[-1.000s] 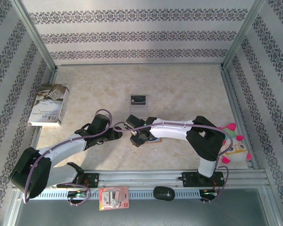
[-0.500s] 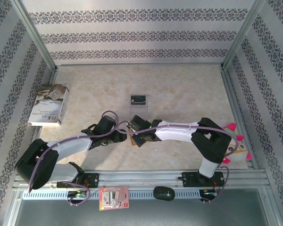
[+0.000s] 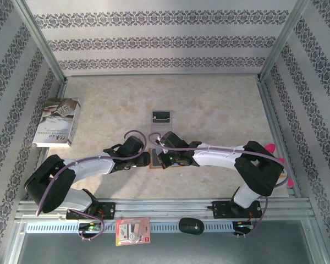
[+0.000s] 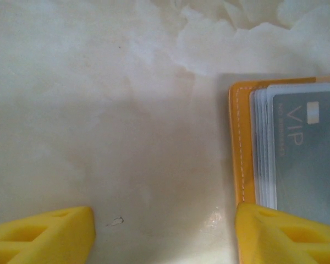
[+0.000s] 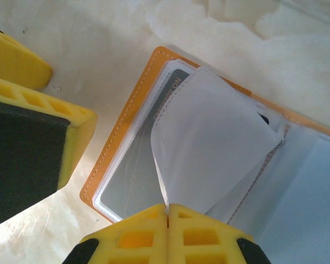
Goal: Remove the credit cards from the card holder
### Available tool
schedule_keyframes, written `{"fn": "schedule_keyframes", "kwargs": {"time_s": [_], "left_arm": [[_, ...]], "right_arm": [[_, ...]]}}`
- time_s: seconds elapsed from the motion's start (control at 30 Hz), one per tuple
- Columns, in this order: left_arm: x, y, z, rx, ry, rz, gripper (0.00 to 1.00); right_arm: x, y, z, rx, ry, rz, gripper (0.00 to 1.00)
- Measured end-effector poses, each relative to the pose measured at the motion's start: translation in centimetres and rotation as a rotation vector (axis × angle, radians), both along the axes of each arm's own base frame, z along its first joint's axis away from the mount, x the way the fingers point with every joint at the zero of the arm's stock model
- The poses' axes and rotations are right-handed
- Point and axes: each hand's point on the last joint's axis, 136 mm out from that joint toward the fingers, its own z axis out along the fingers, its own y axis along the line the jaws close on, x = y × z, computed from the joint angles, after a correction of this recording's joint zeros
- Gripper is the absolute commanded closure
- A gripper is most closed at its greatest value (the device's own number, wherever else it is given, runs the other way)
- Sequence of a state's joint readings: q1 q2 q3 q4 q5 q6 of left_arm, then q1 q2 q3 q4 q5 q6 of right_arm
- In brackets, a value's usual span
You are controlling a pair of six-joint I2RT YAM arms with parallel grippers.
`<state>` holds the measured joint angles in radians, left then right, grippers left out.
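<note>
Stitched orange leather card holder (image 4: 239, 148) with translucent plastic sleeves (image 5: 214, 148); glossy marbled tabletop (image 4: 99, 110); matt yellow jaws

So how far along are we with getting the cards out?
Done: the holder lies open on the table. In hand: the right gripper is shut on a clear sleeve, holding it up; the left gripper is open at the holder's edge. Left: the extraction itself; the VIP card sits in its sleeve.
</note>
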<state>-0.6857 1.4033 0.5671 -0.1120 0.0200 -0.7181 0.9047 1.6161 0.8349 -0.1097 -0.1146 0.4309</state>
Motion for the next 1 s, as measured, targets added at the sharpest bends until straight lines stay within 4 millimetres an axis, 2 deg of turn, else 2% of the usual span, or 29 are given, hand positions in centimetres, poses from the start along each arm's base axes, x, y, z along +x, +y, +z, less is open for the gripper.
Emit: {"fn": "schedule_keyframes", "kwargs": {"time_s": [0.13,0.23,0.27,0.4,0.57,0.77,1.0], "left_arm": [[0.0,0.2,-0.4,0.028,-0.006,0.003,0.37],[0.1,0.0,0.1,0.034,-0.037,0.001,0.41],[0.2,-0.4,0.3,0.015,-0.053,-0.006,0.42],[1.1,-4.3,2.6,-0.134,-0.135,-0.081,0.46],[1.8,-5.5,2.8,-0.137,-0.136,-0.096,0.55],[1.7,-5.6,2.6,-0.133,-0.125,-0.099,0.71],[0.9,-5.0,1.2,-0.068,-0.064,-0.113,0.72]], "right_arm": [[-0.1,0.2,0.0,0.032,0.021,-0.007,1.0],[-0.1,0.3,0.1,0.047,0.027,-0.008,1.0],[0.0,0.2,0.1,0.052,0.03,-0.013,1.0],[-0.1,-0.1,0.5,0.074,0.036,-0.026,1.0],[0.3,-0.5,0.8,0.087,0.045,-0.053,1.0],[0.2,-0.2,1.0,0.107,0.058,-0.049,1.0],[0.1,-0.1,1.0,0.114,0.061,-0.045,1.0]]}}
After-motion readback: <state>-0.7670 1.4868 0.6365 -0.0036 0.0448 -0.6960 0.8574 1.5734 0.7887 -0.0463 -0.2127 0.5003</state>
